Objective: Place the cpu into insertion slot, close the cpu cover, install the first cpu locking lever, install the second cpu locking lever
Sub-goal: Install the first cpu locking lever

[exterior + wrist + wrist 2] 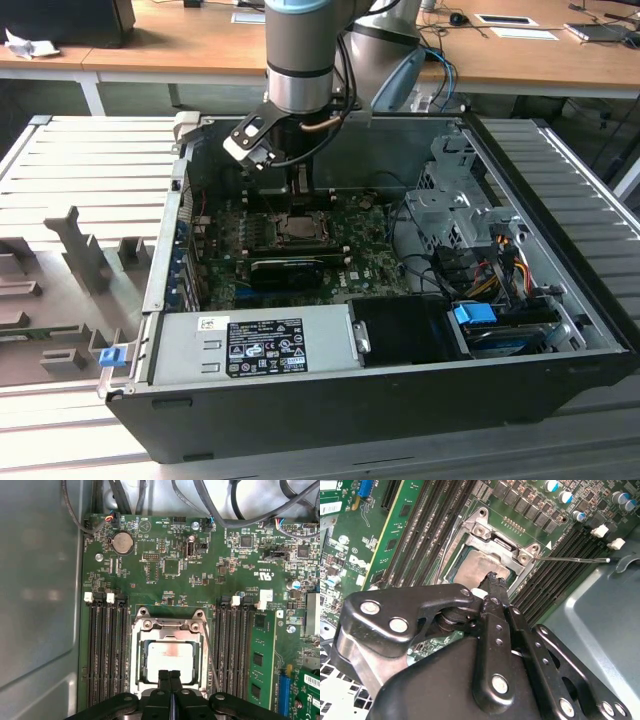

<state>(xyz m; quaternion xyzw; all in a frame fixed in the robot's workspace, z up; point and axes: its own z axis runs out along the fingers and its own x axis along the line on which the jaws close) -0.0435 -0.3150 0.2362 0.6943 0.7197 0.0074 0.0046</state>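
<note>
Chip (170,654) sits in the socket (142,676), and the metal cover (170,627) looks folded down. Tool (170,674) is pinched together on nothing, at the cover's edge. Lever (210,657) looks not yet latched.

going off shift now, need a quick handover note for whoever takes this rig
Gripper: shut, holding nothing, tips at the near edge of the cpu cover.
Cpu: seated in the insertion slot, face showing through the cover's window.
Cover: looks folded down over the cpu.
Done: cpu placed, cover apparently closed.
Left: one thin wire lever runs beside the socket and does not look latched; the other lever cannot be made out.
</note>
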